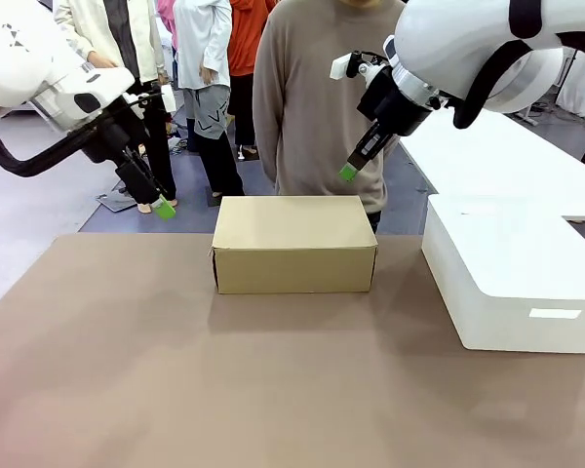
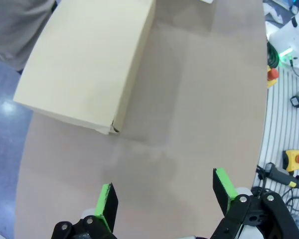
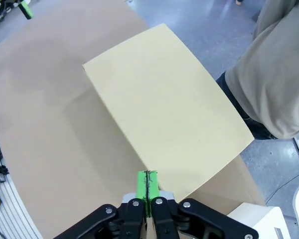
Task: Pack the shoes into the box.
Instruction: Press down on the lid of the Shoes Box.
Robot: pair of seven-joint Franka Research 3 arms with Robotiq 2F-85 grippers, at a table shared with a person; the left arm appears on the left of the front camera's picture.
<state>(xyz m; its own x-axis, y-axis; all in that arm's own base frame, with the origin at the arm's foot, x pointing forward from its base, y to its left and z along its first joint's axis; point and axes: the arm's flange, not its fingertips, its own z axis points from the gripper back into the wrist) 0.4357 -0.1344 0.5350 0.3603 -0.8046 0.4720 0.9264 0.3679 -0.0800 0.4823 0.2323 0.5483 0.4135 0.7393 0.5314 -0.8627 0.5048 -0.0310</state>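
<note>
Nearest to us lies the bare brown table (image 1: 175, 390), with nothing on its near half. Farther in we count one box (image 1: 293, 244), tan cardboard, its lid down, standing on the table at the middle. We read no print, brand or label on any face of it that shows.

Our left gripper (image 1: 162, 207) hangs in the air with its jaws spread wide and nothing between them; the box sits off to its right and lower, well apart. In its wrist view the two green pads (image 2: 106, 200) stand far apart over bare table, with the box ahead of them.

Our right gripper (image 1: 348, 173) has its fingers pressed together, empty, and hovers above the box's near right corner, apart from the lid. From its wrist view the box top lies just ahead of the closed fingertips (image 3: 147, 185).

To the right of that gripper and below it stands one large white block (image 1: 512, 273), bearing a small blank white label.

Beyond the box one person (image 1: 317, 97) in a grey-brown top stands at the far edge.
</note>
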